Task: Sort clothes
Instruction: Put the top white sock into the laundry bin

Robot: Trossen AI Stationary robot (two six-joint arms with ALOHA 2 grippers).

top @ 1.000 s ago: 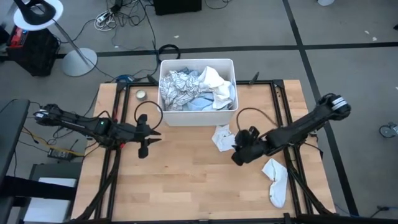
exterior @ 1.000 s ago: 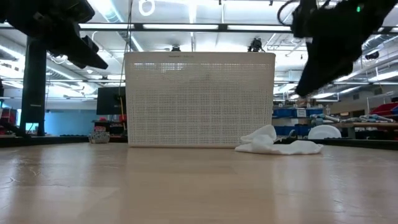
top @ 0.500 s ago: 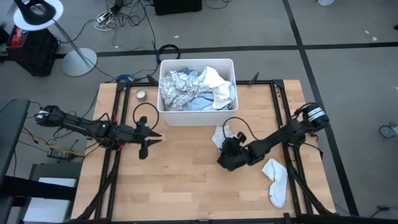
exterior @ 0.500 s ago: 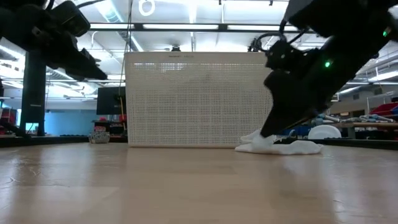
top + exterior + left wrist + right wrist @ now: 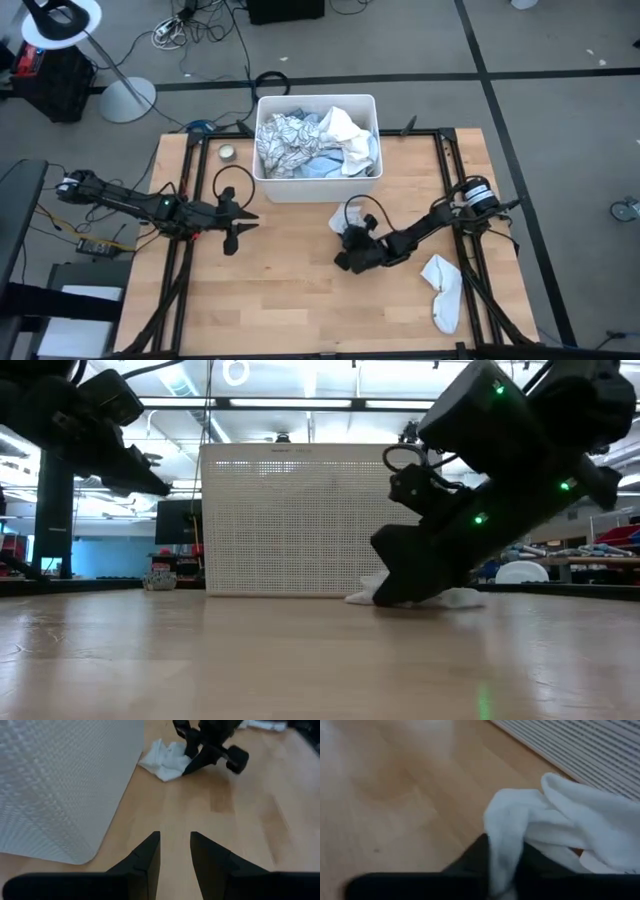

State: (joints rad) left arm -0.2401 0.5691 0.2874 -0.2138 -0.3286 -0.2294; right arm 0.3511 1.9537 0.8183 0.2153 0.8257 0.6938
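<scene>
Right gripper point(image 5: 349, 258) moved onto white garment point(image 5: 560, 820), jaws seemingly pinching it

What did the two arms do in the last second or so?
The right gripper swept toward the left across the table and came down onto the small white garment in front of the tub, its fingers closing on the cloth. The left gripper, the white sock and the tub stayed put.

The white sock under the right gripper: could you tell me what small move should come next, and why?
Probably lift it straight up. The right gripper is down at the table with its fingers pinching a fold of the white sock, which still lies on the wood beside the white tub.
</scene>
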